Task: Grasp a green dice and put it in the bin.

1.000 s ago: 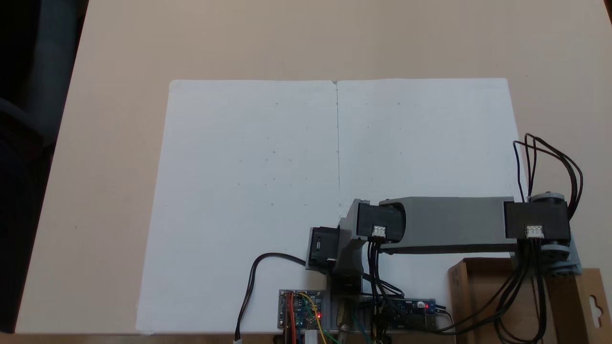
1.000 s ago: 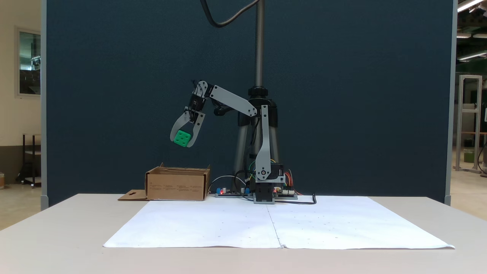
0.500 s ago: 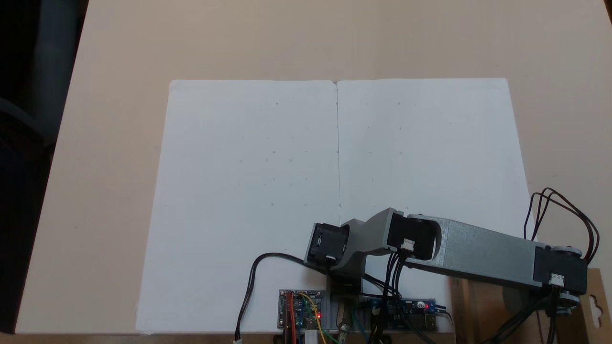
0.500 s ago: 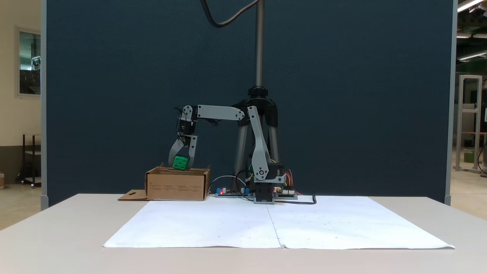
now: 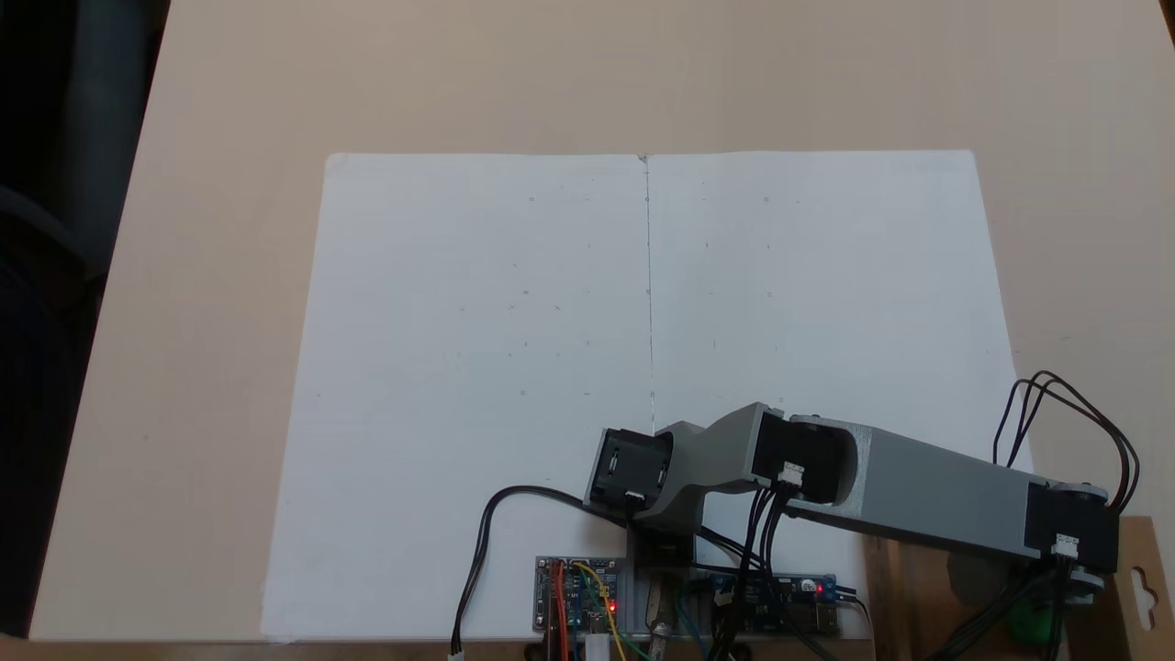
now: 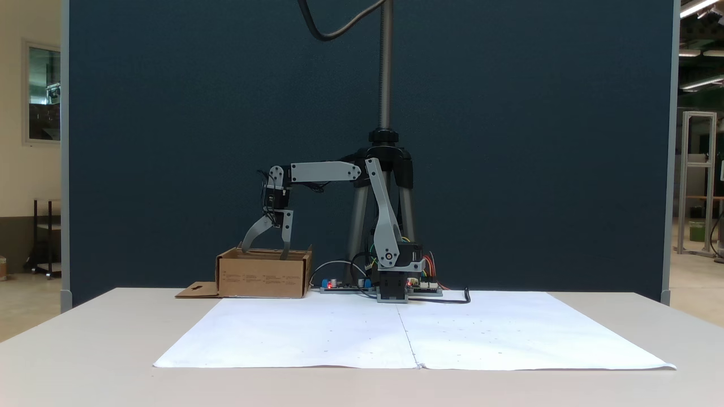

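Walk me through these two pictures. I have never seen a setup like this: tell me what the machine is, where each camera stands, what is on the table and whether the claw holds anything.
This is a small grey hobby robot arm bolted at the table's edge, with circuit boards and wires at its base. One fixed view looks down from above; the other looks level across the table from the side opposite the arm. A large white paper sheet covers the middle of the table. Beside it stands a shallow brown cardboard box, the bin, with a flap lying flat. The claw hangs over the bin, its two jaws spread apart with nothing between them. In the view from above, a patch of green, the green dice, shows inside the bin under the arm's wrist, partly hidden by cables. So the dice looks already dropped in.
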Motion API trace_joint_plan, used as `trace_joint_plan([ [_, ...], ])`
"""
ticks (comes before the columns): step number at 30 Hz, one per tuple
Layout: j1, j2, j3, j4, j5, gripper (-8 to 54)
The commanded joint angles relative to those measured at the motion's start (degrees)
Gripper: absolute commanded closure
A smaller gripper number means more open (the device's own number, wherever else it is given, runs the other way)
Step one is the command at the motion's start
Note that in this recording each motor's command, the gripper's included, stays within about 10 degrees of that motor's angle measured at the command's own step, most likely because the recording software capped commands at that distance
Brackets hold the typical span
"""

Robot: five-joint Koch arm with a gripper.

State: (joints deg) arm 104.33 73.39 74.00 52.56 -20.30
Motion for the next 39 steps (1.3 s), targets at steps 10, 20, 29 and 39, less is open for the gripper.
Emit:
trace_joint_plan([
  [10,-6.8,5.4,-16.8,-6.6,14.9,4.1],
  [20,-35.5,14.2,-26.5,-6.9,34.5,3.4],
  [29,-67.3,15.2,-23.7,-7.0,34.5,1.8],
  [39,-92.7,20.2,2.9,-16.8,33.9,2.0],
])
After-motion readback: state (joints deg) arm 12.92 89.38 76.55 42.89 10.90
